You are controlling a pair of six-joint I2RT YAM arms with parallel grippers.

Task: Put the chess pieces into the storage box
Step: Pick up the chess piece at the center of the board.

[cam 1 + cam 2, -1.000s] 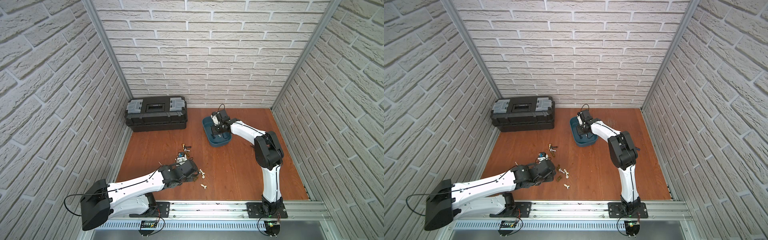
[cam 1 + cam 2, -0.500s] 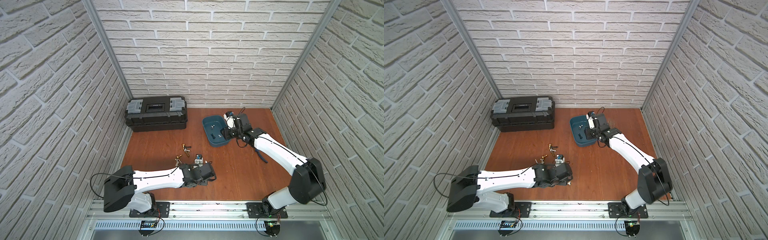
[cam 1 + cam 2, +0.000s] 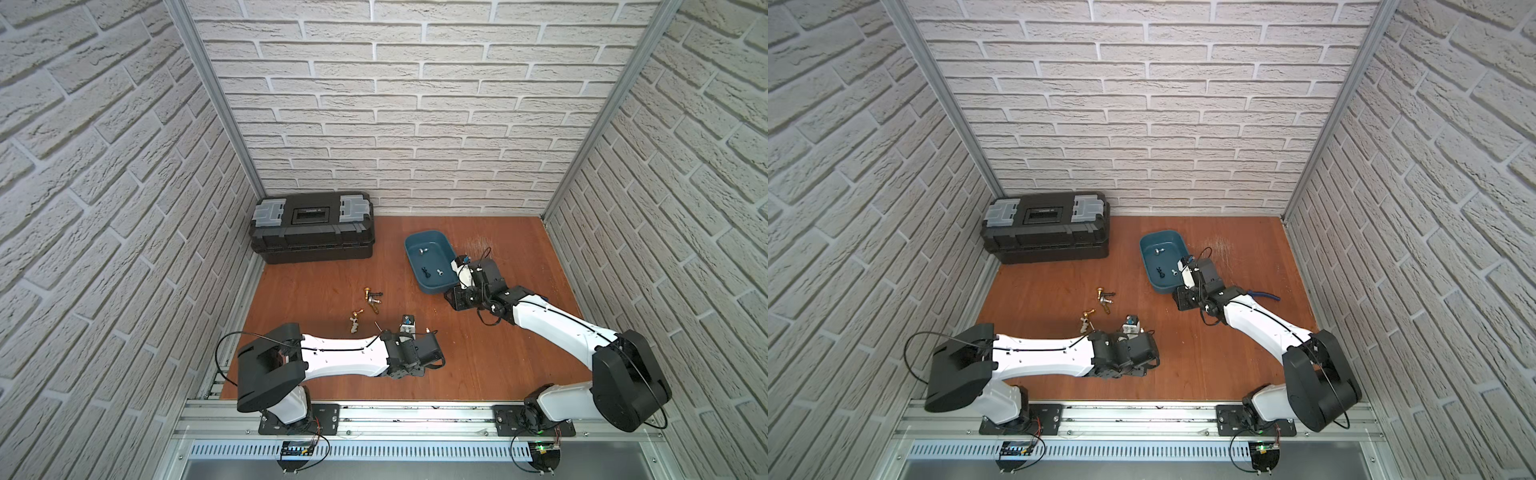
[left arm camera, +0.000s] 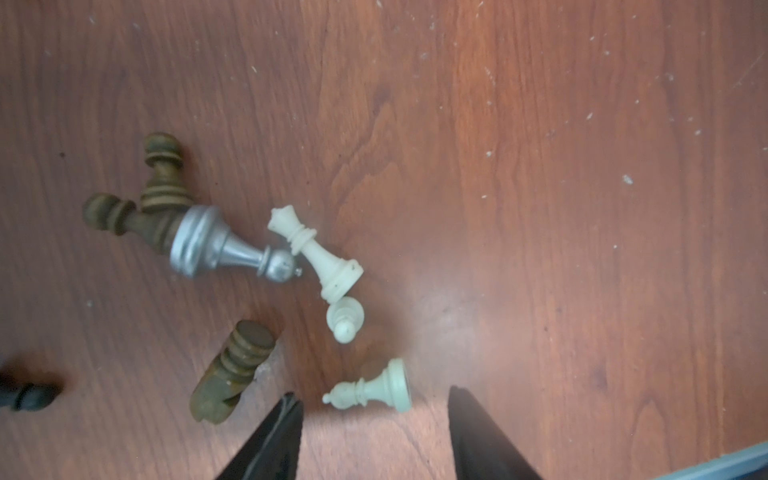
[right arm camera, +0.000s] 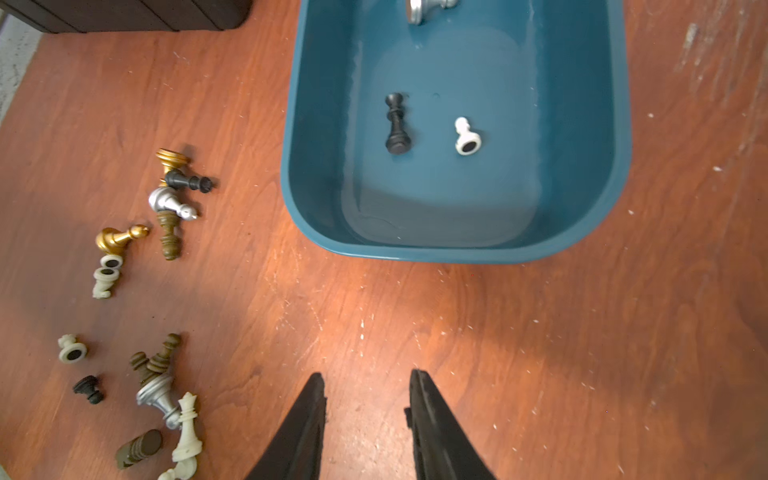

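Covering several chess pieces (image 4: pixel 316 253): left arm (image 3: pixel 345 353)

A black toolbox (image 3: pixel 311 226) with grey latches stands well apart from blue-handled pliers (image 3: pixel 1266 296).

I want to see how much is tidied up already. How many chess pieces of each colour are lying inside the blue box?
Silver chess piece: 1
Black chess piece: 1
White chess piece: 1
Total in the storage box: 3
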